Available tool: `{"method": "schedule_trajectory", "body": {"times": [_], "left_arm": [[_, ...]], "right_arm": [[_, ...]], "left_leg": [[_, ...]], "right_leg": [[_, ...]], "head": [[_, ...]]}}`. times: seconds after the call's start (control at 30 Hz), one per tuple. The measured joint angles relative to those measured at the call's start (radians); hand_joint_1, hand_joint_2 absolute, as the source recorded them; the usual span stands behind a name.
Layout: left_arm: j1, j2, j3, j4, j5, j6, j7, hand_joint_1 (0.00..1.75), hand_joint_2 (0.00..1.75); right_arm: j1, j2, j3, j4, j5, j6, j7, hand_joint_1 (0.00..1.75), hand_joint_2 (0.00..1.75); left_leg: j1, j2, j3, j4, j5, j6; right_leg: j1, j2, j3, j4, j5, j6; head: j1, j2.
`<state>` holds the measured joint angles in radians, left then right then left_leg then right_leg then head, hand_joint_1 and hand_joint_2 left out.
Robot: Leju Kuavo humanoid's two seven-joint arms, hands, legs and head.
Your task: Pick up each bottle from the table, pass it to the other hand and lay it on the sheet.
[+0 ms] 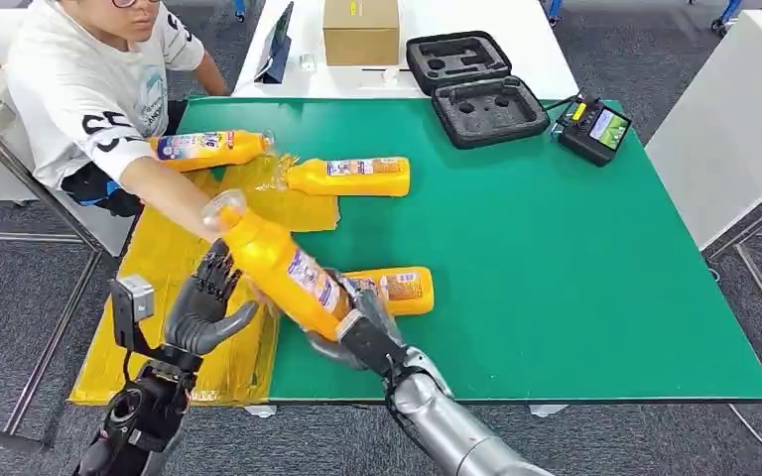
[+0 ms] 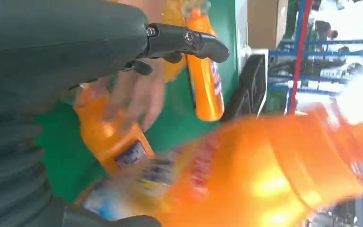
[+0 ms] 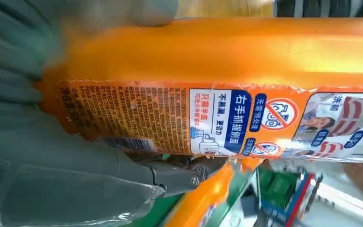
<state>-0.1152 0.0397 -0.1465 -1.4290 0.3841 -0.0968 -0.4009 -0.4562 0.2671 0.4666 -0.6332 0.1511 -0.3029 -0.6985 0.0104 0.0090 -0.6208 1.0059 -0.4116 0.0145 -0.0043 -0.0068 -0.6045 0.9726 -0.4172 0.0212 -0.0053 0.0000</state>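
My right hand [image 1: 357, 322] grips an orange bottle [image 1: 283, 270] by its lower half and holds it tilted above the table's front left, cap up and to the left. In the right wrist view the bottle's label [image 3: 217, 118] lies against my right hand [image 3: 52, 165]. My left hand [image 1: 208, 302] is open with fingers spread, right beside the held bottle [image 2: 264, 175]. A person's forearm [image 1: 164, 193] reaches under the held bottle to another on the mat. Two bottles [image 1: 208, 147] [image 1: 352, 177] lie at the far end of the yellow sheet [image 1: 164, 273]. A third [image 1: 405, 288] lies on the green mat [image 1: 556, 258].
A person sits at the table's far left corner. At the mat's far edge lie an open black foam case [image 1: 476, 89] and a handheld controller [image 1: 595, 127]; a cardboard box stands behind the mat. A white cabinet [image 1: 734, 129] stands to the right.
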Motion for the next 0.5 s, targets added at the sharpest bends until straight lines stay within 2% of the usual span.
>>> {"method": "schedule_trajectory", "body": {"times": [0.5], "left_arm": [[-0.029,0.000,-0.035,0.012,-0.045,0.053,-0.008,0.00,1.75]], "right_arm": [[0.002,0.028,0.021,0.032,0.006,0.011,0.000,1.75,1.75]], "left_leg": [[0.000,0.000,0.000,0.000,0.000,0.000]], "right_leg": [[0.000,0.000,0.000,0.000,0.000,0.000]], "head": [[0.000,0.000]]}}
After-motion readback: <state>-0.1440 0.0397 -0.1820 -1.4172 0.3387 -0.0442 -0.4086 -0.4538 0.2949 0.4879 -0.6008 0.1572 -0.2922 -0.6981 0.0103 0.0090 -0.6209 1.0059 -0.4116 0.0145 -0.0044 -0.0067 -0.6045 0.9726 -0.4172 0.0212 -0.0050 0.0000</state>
